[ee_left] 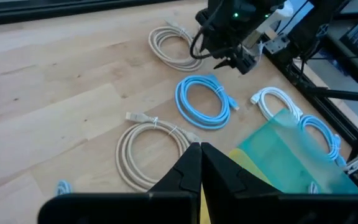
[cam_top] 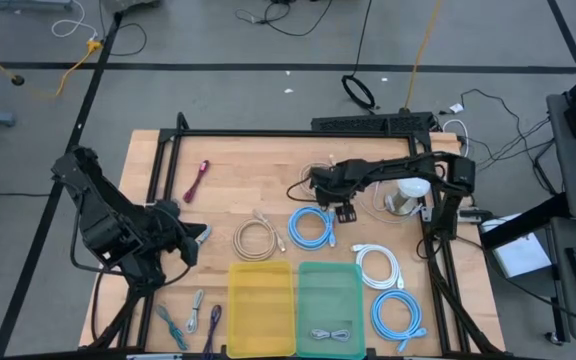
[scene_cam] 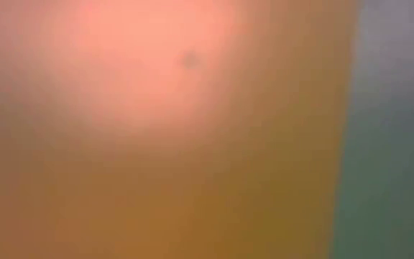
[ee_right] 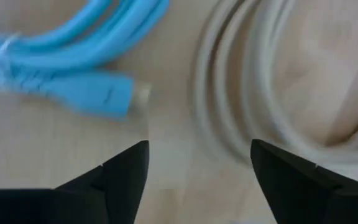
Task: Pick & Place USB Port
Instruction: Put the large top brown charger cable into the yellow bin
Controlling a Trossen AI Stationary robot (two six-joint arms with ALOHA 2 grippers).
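1. Right gripper (cam_top: pixel 345 213) sits at centre-right of the high view, just above the blue cable coil (cam_top: pixel 312 228). In its wrist view the fingers stand spread apart with nothing between them.
2. Below those fingers: a blue USB plug (ee_right: pixel 98 96) upper left, a beige cable loop (ee_right: pixel 260 93) upper right (neither touched).
3. Step, as I judge it: lining up for a pick, nothing grasped yet.
4. Left gripper (cam_top: pixel 196 238) waits centre-left, fingers (ee_left: pixel 194 168) pressed together, empty.
5. Yellow bin (cam_top: pixel 259 295) and green bin (cam_top: pixel 330 290) at bottom centre; green one holds a grey cable (cam_top: pixel 331 335).
6. Next: lower, centre on one cable, clamp (which one is unclear).
7. Low view fully blocked.
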